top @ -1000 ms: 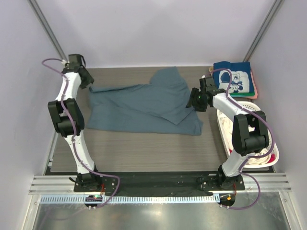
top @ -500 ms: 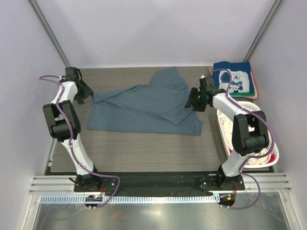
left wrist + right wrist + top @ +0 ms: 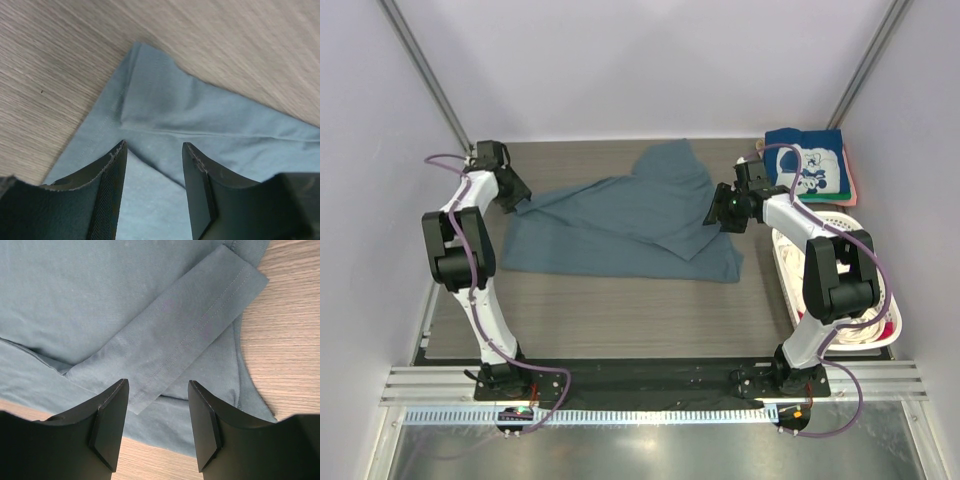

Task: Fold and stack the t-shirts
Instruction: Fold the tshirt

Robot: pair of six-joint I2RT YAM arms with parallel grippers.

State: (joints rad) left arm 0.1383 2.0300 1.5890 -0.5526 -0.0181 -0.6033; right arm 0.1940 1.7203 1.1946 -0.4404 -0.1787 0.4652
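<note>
Pale walls close in a wood-look counter, with both arms fixed at its near edge. One plain slate-blue t-shirt lies spread across the middle of the counter, a bit nearer the far edge, with bumps and folds in it.

The left hand is near the far left corner of the counter, over the left corner of the blue shirt. Its two fingers are spread apart and nothing is pinched between them.

The right hand is at the right side of the same shirt, over a sleeve that is folded across the cloth. Its fingers are spread apart too, and hold nothing.

A navy t-shirt with a white cartoon print lies folded in the far right corner, on top of other cloth with a pink edge showing. Along the right edge stands a white basket with cloth inside, and the right arm reaches across part of it
</note>
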